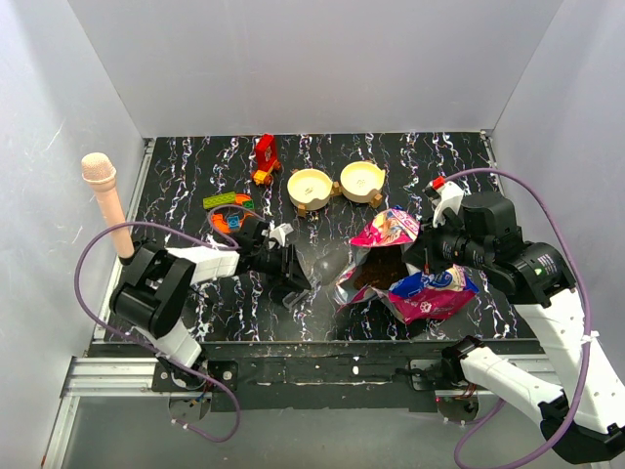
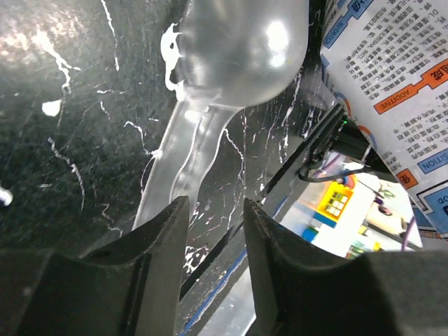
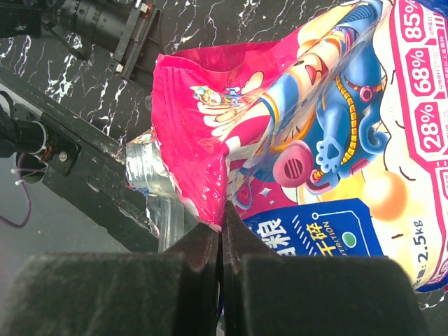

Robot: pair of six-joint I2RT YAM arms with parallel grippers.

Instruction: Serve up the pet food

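The pet food bag (image 1: 422,289), glossy magenta and blue, lies at the front right with its magenta top flap (image 1: 385,230) raised. Its mouth (image 1: 374,271) looks dark brown inside; I cannot make out single pellets. My right gripper (image 1: 421,262) is shut on the bag's magenta edge (image 3: 203,175), fingertips pinched together in the right wrist view (image 3: 222,213). My left gripper (image 1: 291,274) is open just above a clear plastic scoop (image 2: 238,49). The scoop's handle (image 2: 175,168) runs past the left finger (image 2: 164,231). The bag's white printed back (image 2: 392,84) shows to the right.
Two cream bowls (image 1: 311,188) (image 1: 361,179) stand side by side behind the bag. Colourful toy blocks (image 1: 230,209) and a red toy (image 1: 265,156) lie at the back left. A pink microphone-shaped object (image 1: 104,195) stands at the left edge. The table's front edge (image 1: 322,342) is close.
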